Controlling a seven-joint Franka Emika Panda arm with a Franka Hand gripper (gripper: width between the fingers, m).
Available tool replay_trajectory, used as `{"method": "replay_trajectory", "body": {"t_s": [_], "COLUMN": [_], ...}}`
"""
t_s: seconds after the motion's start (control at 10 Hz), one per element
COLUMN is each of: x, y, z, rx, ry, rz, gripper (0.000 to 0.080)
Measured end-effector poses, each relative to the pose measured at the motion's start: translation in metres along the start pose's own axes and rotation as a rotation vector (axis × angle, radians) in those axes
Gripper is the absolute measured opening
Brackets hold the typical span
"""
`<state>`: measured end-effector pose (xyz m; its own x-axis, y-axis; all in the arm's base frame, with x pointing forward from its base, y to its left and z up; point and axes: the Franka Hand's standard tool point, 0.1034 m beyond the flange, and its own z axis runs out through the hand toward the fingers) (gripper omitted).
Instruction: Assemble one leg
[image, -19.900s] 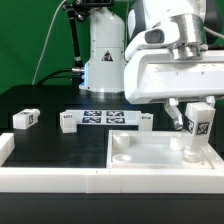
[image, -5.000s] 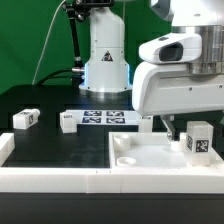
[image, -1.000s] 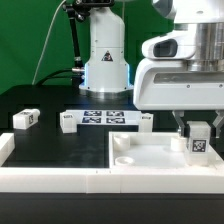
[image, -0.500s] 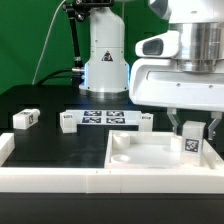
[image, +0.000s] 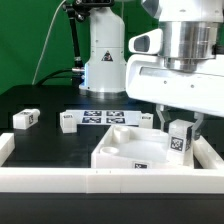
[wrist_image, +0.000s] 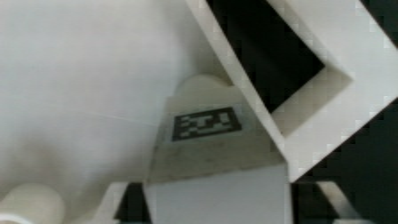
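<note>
- Green backdrop behind, and a black surface (image: 45, 140) carrying everything.
- Toward the exterior view's right, the large white tray-like piece (image: 125, 150) sits turned at an angle, one corner pointing at the marker board (image: 103, 118).
- Over the tray's far right corner hangs the pincer (image: 178, 126), its fingers (image: 163, 118) closed on a tagged leg (image: 180, 140) that stands upright there.
- The wrist view shows that leg (wrist_image: 210, 140) close up, tag outward, against the tray's rim (wrist_image: 285, 90).
- Two more legs (image: 26, 118) (image: 68, 123) lie beyond the tray, beside the marker board, well apart from the pincer.
- A white rail (image: 60, 182) runs along the front.
</note>
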<state>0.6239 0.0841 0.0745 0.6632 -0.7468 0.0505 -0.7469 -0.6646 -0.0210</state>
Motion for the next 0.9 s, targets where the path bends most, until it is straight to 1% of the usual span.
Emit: {"method": "replay_trajectory", "body": {"t_s": [0.2, 0.3, 0.4, 0.5, 0.9], "x": [0.0001, 0.0, 0.0, 0.0, -0.0002], "y": [0.0, 0.0, 0.0001, 0.0001, 0.0003], "z": [0.0006, 0.0007, 0.0009, 0.0011, 0.0016], "rx": [0.001, 0.0, 0.0, 0.0, -0.001], "ry": [0.0, 0.0, 0.0, 0.0, 0.0], "rz": [-0.003, -0.003, -0.003, -0.003, -0.004], "gripper": [0.0315, 0.0481, 0.0611, 0.0638, 0.0649]}}
